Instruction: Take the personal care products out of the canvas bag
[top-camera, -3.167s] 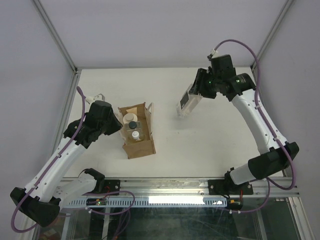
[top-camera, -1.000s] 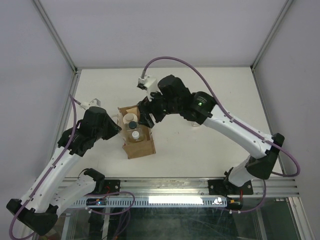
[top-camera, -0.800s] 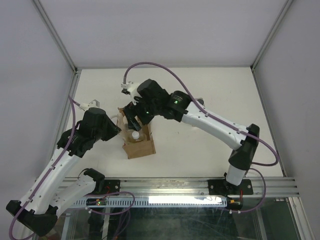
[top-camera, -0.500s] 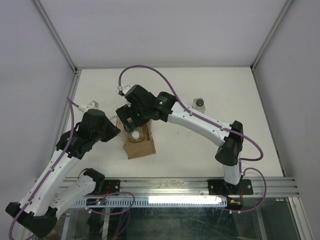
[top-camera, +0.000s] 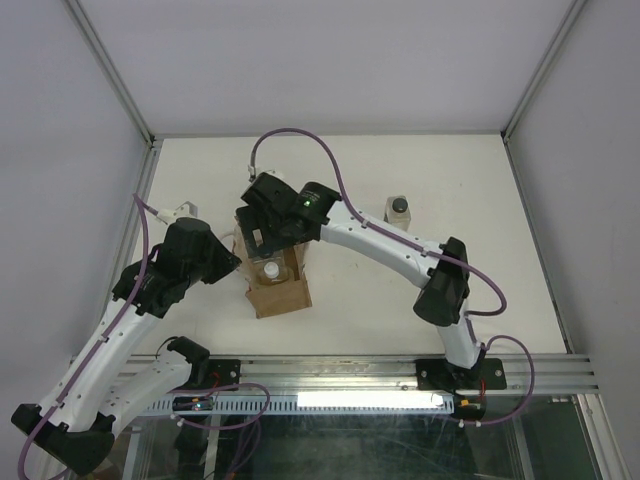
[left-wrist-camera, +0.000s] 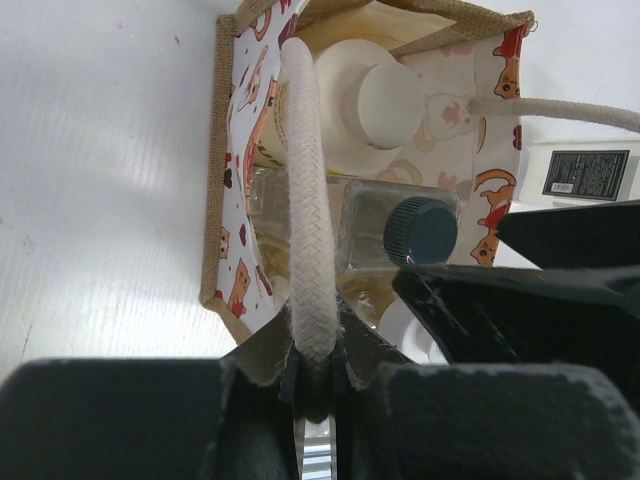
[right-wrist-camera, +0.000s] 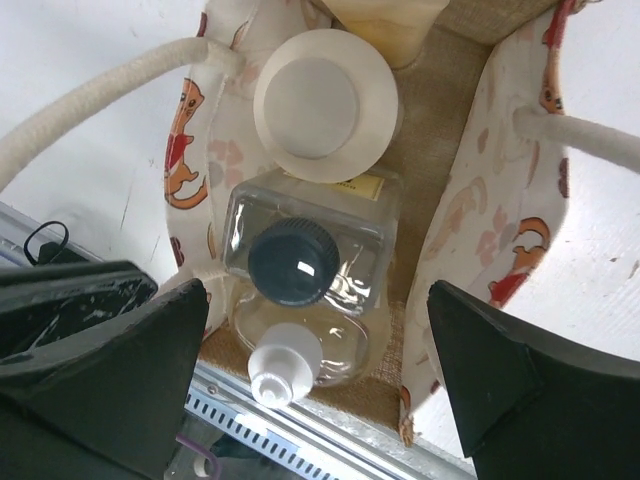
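The brown canvas bag (top-camera: 281, 293) stands open at centre left. My left gripper (top-camera: 233, 254) is shut on its near white loop handle (left-wrist-camera: 305, 230). My right gripper (top-camera: 266, 238) hovers open over the bag's mouth, its fingers (right-wrist-camera: 100, 370) either side of the contents and touching nothing. Inside stand a cream-white round bottle (right-wrist-camera: 320, 105), a clear square bottle with a black cap (right-wrist-camera: 293, 262), a small bottle with a white nozzle cap (right-wrist-camera: 285, 365) and a beige tube (right-wrist-camera: 385, 25). I cannot tell any amber colour. The second clear square bottle (top-camera: 399, 209) stands on the table to the right.
The bag's other white handle (right-wrist-camera: 590, 140) hangs out on the far side. Enclosure posts and walls bound the white table (top-camera: 498, 268). A metal rail (top-camera: 340, 372) runs along the near edge by the arm bases.
My right arm set a clear square bottle down at the right, then swung left and now hovers open over the bag. My left gripper has kept hold of the handle.
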